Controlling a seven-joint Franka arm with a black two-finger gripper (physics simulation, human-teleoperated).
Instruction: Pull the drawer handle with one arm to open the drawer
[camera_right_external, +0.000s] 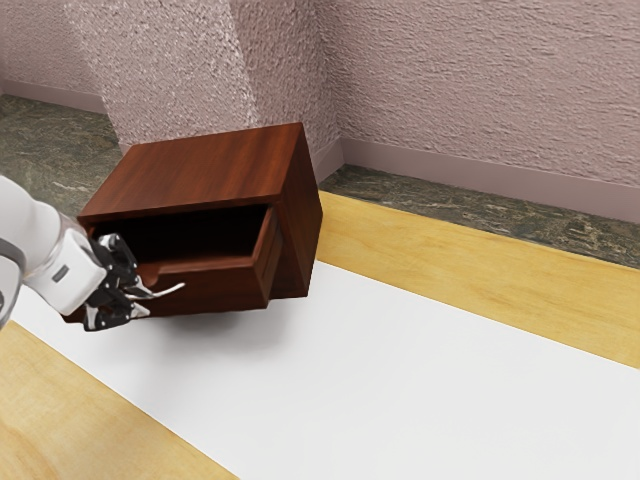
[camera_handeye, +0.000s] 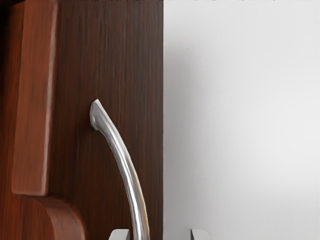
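Note:
A dark wooden cabinet (camera_right_external: 215, 170) stands on the white surface, and its drawer (camera_right_external: 215, 283) is slid partway out, leaving a dark gap above its front. The curved silver handle (camera_right_external: 166, 291) sticks out of the drawer front at the exterior view's left. My gripper (camera_right_external: 133, 297) is at that handle. In the wrist view the handle (camera_handeye: 122, 165) runs down between my two fingertips (camera_handeye: 120, 234), close against one and apart from the other, so the gripper (camera_handeye: 160, 234) is open around it.
A white mat (camera_right_external: 380, 380) covers the middle of the light wooden tabletop (camera_right_external: 520, 280). Pink textured walls (camera_right_external: 480, 80) and a dark stone floor lie behind the cabinet. Open room lies toward the exterior view's right.

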